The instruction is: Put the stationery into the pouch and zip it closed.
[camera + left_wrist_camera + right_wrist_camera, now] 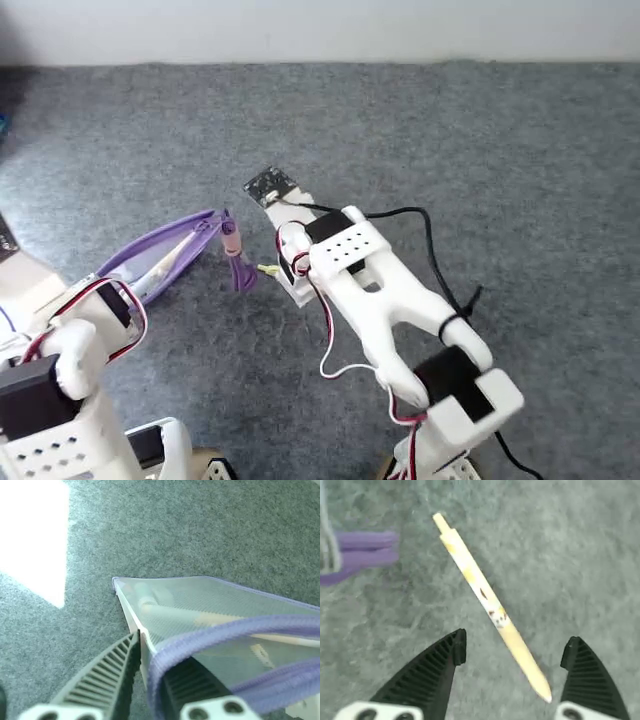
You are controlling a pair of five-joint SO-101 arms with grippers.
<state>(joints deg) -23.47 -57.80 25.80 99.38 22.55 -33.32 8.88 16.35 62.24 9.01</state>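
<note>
A translucent pouch (160,255) with purple zip edging lies open at the left, its purple pull strap (240,268) trailing toward the centre. My left gripper (149,652) is shut on the pouch's (200,615) rim near one corner; pale stick-shaped stationery (225,621) shows through the mesh inside. A yellow patterned pen (490,605) lies on the carpet between the spread fingers of my right gripper (512,655), which hovers open just above it. In the high view the pen's tip (267,269) pokes out beside the right arm's head, close to the strap (360,555).
Grey carpet (480,150) covers the table. A small black camera board is mounted on the right arm. A white wall strip (320,30) borders the far edge. Red and black cables hang along both arms.
</note>
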